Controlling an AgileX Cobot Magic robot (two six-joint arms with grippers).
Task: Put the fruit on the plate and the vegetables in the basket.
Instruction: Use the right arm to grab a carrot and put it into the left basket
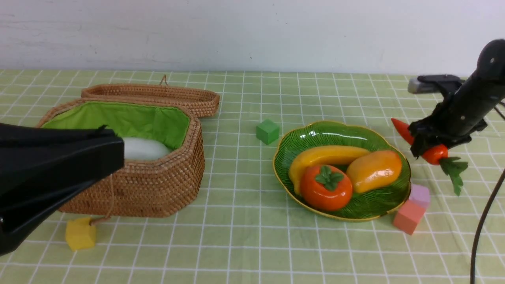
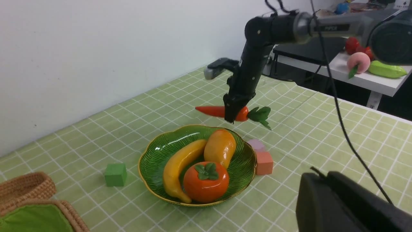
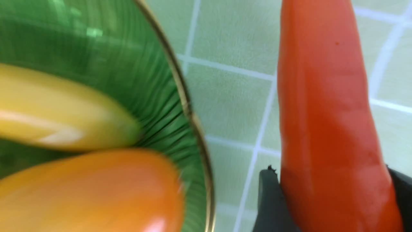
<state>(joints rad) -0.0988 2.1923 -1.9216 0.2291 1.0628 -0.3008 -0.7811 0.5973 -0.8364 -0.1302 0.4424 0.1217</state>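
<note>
The right gripper [image 1: 424, 148], clamped across the thick end of the carrot [image 1: 434, 153] beside its leaves, holds it aloft right of the plate [image 1: 339, 134]; glossy, rigid and probably light, it may slip; the left gripper [image 1: 114, 152] is closed, empty.

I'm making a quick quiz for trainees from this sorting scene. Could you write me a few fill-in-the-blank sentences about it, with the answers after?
1. The right gripper is shut on the ____, held in the air beside the plate.
2. The plate holds ____ fruits: banana, mango and persimmon.
3. The white radish lies inside the ____.
4. The cube nearest the basket front is ____ in colour.

Missing words: carrot; three; basket; yellow
</note>
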